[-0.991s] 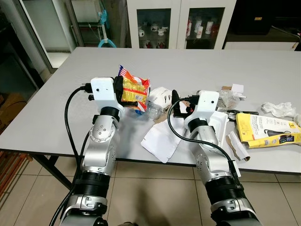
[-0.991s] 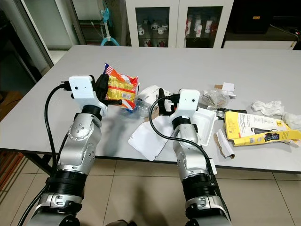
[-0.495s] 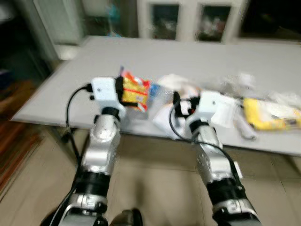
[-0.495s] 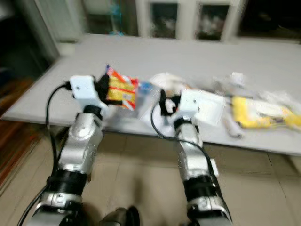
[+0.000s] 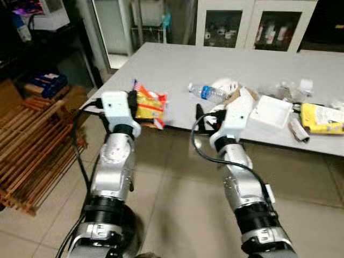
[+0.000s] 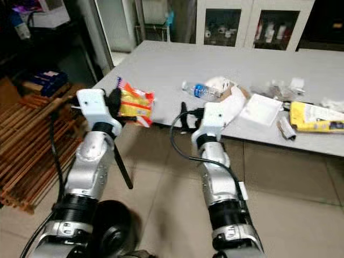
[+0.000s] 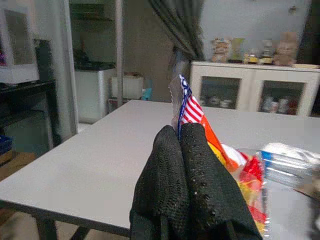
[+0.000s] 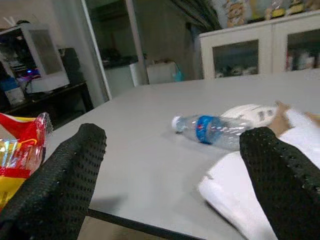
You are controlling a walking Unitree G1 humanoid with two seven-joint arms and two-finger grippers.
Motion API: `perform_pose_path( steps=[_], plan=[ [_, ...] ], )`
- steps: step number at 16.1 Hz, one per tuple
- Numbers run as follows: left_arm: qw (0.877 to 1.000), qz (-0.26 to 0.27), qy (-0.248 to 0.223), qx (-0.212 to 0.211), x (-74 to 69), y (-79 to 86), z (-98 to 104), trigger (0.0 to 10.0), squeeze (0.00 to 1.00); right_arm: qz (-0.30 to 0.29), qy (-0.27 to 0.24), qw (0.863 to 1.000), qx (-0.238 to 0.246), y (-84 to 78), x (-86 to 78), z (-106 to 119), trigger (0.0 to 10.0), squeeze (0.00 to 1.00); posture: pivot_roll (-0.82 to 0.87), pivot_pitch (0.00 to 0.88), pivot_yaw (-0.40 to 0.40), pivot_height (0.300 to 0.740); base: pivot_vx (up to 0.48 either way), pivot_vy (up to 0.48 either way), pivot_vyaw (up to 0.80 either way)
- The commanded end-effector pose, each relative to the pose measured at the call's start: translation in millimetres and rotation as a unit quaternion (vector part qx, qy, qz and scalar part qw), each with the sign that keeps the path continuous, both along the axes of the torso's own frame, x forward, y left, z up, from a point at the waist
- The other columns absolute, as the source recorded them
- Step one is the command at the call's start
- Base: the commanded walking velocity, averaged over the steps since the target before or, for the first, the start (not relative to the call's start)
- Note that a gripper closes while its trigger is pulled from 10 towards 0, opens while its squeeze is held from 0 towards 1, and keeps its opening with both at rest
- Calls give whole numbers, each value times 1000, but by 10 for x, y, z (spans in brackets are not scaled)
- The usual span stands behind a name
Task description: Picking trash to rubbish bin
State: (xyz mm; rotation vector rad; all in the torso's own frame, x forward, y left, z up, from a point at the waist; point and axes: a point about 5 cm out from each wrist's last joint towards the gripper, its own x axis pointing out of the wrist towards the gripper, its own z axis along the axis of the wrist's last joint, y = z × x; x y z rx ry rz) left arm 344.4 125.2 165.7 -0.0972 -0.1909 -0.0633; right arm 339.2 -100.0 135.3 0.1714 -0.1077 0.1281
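My left gripper [image 5: 135, 102] is shut on a red and yellow snack packet [image 5: 150, 104], held up in the air off the near edge of the grey table [image 5: 177, 59]. In the left wrist view the two fingers [image 7: 200, 165] press together on the packet [image 7: 192, 111]. My right gripper [image 5: 200, 115] hangs open and empty in front of the table edge; its fingers [image 8: 65, 185] stand wide apart. On the table lie a clear plastic bottle [image 5: 207, 92], crumpled white paper [image 5: 226, 85], a white foam tray [image 5: 271, 113] and a yellow package [image 5: 322, 117].
A slatted wooden rack [image 5: 27, 145] lies on the tiled floor to the left. White glass-door cabinets [image 5: 247, 27] stand behind the table. A dark round shape [image 6: 110, 231] sits low beside my left arm. Bare tiled floor [image 5: 177, 183] lies between me and the table.
The whole view has shifted: the camera has pulled back and the table now lies farther off, with floor in front. The left gripper still holds the packet; the right stays open.
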Motion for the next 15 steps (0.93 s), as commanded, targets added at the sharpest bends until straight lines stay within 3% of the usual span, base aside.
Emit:
perform_pose_path(
  steps=[1, 3, 15],
  plan=[
    [1000, -3, 2, 1, 8, 16, 15, 10000, 0, 0, -7, 1000, -1, 11, 14, 49, 10000, 0, 49, 0, 76, 740, 0, 0, 0],
    [1000, 2, 11, 3, 15, 37, -12, 10000, 0, -2, -5, 1000, -3, 3, 15, 44, 10000, 0, 48, 0, 74, 740, 0, 0, 0],
    [1000, -3, 19, 23, 12, 29, -39, 10000, 0, 1, 4, 1000, -8, 24, 14, 14, 10000, 0, 49, 0, 76, 740, 301, 0, 0]
  ],
)
